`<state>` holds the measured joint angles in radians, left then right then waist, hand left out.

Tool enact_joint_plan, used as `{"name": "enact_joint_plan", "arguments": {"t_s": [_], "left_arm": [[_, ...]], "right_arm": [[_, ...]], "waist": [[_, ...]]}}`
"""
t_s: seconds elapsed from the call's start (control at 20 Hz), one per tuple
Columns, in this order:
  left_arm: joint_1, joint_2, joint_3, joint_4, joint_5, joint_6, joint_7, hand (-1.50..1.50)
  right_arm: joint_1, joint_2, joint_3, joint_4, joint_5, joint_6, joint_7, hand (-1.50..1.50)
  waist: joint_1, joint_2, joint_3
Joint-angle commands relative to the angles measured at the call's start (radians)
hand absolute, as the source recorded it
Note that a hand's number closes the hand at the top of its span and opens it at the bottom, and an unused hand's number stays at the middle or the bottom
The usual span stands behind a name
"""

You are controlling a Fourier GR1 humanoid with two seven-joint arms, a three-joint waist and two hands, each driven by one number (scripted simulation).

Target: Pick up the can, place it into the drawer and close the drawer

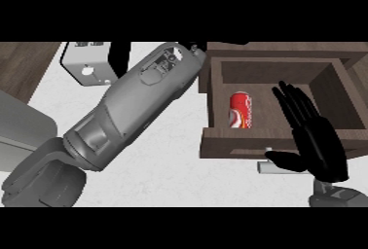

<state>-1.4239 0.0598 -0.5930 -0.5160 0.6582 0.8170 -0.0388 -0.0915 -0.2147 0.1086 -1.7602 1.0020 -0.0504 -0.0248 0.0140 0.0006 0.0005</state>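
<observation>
While the left hand is hidden beyond its grey forearm (129,112), the red can (241,110) is seen lying in the open drawer (215,92), long axis front-to-back; the right hand (313,136) is held flat, fingers straight.

Red can (241,110) inside open drawer (279,68), right hand (313,136) above.

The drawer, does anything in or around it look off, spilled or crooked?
Nothing is spilled or damaged. The red can lies on its side inside the open wooden drawer, against its left wall. The right hand is open over the drawer's front edge, holding nothing. The drawer is not yet closed.
</observation>
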Motion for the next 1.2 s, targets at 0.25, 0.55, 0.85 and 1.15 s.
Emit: {"name": "enact_joint_plan", "arguments": {"t_s": [0.25, 0.55, 0.85, 1.15], "left_arm": [[0.085, 0.167, -0.028, -0.217, -0.058, -0.004, 0.162, -1.50], [0.161, 0.243, -0.035, -0.329, -0.084, -0.015, 0.196, -1.50], [0.144, 0.306, -0.047, -0.426, -0.094, -0.023, 0.304, -1.50], [0.226, 0.335, -0.050, -0.513, -0.107, -0.011, 0.318, -1.50]], "right_arm": [[-0.149, 0.064, -0.058, 0.348, 0.059, -0.181, -0.044, -1.50], [-0.204, 0.080, -0.090, 0.530, 0.129, -0.310, -0.067, -1.50], [-0.371, 0.064, -0.142, 0.707, 0.178, -0.344, -0.054, -1.50], [-0.465, 0.056, -0.212, 0.860, 0.176, -0.469, -0.094, -1.50]], "waist": [[0.030, -0.008, 0.000], [0.033, -0.002, 0.001], [0.059, -0.001, 0.001], [0.055, 0.006, 0.002]]}}
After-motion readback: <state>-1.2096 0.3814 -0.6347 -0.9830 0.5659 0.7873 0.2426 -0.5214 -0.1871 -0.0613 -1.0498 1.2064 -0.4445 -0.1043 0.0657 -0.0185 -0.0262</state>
